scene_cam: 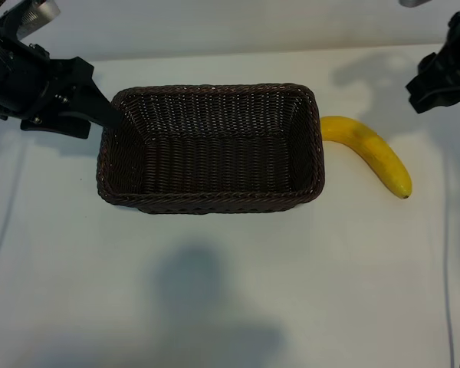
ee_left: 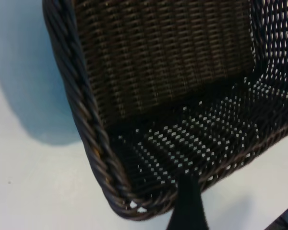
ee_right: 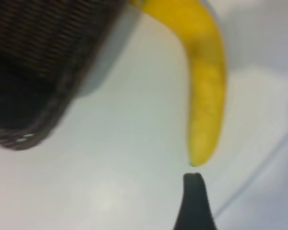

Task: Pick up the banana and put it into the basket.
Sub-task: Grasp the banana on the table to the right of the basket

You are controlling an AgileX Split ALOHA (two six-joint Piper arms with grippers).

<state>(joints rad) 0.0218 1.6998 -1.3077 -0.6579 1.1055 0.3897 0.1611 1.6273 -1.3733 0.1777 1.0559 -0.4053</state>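
Note:
The dark-brown wicker basket (scene_cam: 211, 203) stands in the middle of the white table, with nothing in it. The yellow banana (scene_cam: 372, 153) lies on the table just right of the basket, its stem end close to the basket's right wall. My left gripper (scene_cam: 101, 115) is at the basket's far-left corner, open, and one dark finger (ee_left: 187, 203) crosses the basket's rim (ee_left: 86, 110). My right gripper (scene_cam: 437, 88) hangs open above the table behind the banana. One of its fingers (ee_right: 194, 201) is high above the table, well away from the banana's tip (ee_right: 206, 81); the other is out of view.
A thin cable (scene_cam: 448, 268) runs down the table's right side and a cable's thin shadow down the left. A broad shadow lies on the table in front of the basket. The basket's corner (ee_right: 43, 72) also shows in the right wrist view.

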